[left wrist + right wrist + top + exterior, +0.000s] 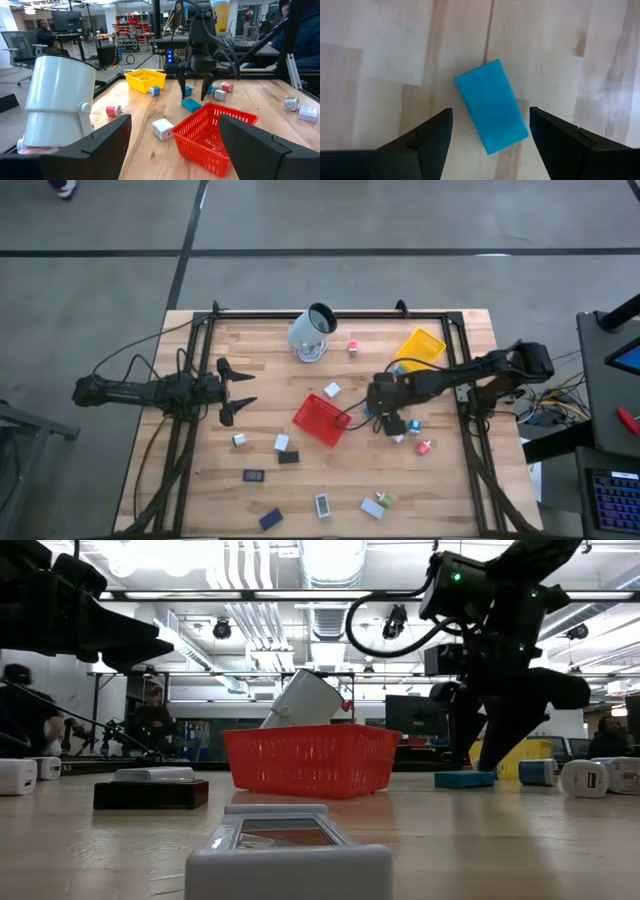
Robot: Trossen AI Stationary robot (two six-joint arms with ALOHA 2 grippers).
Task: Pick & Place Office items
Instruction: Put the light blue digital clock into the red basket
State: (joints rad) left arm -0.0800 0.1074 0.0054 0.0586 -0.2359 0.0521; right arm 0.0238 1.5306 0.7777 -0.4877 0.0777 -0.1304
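Teal block (pixel 491 106) beneath right gripper (pixel 490 131), jaws released | left gripper (pixel 240 391) released, waiting | we judge most items unplaced, red tray (pixel 322 420) near-empty

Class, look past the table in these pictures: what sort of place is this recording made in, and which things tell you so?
Probably a robotics lab or open workshop: exposed ceiling ducts, computer monitors on desks, and people seated at workstations behind the wooden table.
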